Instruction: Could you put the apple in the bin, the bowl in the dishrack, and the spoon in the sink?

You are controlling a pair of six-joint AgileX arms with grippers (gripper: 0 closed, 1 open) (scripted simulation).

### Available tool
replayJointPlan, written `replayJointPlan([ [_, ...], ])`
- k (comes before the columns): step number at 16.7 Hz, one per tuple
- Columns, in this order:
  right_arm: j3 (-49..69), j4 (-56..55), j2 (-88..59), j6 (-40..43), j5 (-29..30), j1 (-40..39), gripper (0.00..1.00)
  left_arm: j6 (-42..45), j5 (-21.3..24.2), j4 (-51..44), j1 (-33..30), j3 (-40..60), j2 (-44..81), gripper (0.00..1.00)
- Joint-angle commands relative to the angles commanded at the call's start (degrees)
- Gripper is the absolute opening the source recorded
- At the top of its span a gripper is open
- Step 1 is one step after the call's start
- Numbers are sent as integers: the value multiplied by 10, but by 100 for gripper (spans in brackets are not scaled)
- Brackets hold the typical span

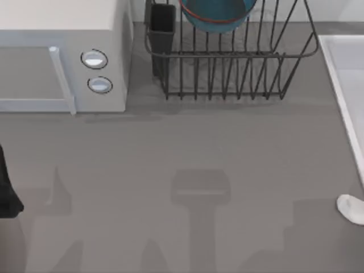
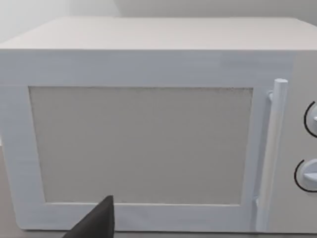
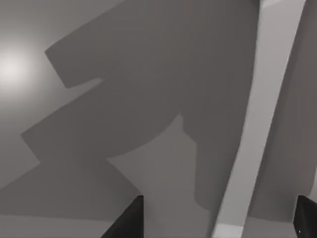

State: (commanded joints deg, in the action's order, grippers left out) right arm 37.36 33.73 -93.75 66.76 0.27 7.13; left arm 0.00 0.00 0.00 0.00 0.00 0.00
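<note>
no brand, label or readable writing shows on anything here; the microwave [image 1: 62, 54] carries two round knobs [image 1: 94, 59] and a bar handle, all unmarked.

the dishrack [image 1: 227, 54] stands at the back of the table [image 1: 187, 153], just right of the microwave. the blue bowl [image 1: 216, 12] with its reddish rim sits inside the rack among the upright bars, partly cut off by the top view's upper edge. the dark square cutlery cup [image 1: 162, 25] is at the rack's left corner; what it holds cannot be made out.

the sink [image 1: 347, 85] runs along the right edge of the table, its pale raised rim visible. the spoon [image 1: 351, 208] lies on the table at the right edge, just beside the sink's near end and outside it.

the left gripper [image 2: 96, 223] is at the table's far left, facing the microwave door; only one dark fingertip shows, so whether it is spread or pressed together cannot be told. the right gripper [image 3: 218, 218] hangs over the spoon beside the sink rim, its two dark fingers [image 3: 126, 220] spread wide apart and holding nothing.
</note>
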Motion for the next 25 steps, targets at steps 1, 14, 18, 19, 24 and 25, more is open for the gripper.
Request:
replayJointPlan([
  [1, 0, 0, 0, 0, 0, 0, 0, 0, 0, 0, 0, 0, 0, 100],
  [14, 140, 260, 105, -17, -5, 1, 0, 0, 0, 0, 0, 0, 0, 100],
  [18, 182, 318, 138, -18, -5, 0, 0, 0, 0, 0, 0, 0, 0, 100],
  [19, 182, 319, 139, -18, -5, 0, 0, 0, 0, 0, 0, 0, 0, 100],
  [24, 186, 320, 132, -19, -5, 0, 0, 0, 0, 0, 0, 0, 0, 100],
  [25, 198, 324, 123, -18, -5, 1, 0, 0, 0, 0, 0, 0, 0, 100],
])
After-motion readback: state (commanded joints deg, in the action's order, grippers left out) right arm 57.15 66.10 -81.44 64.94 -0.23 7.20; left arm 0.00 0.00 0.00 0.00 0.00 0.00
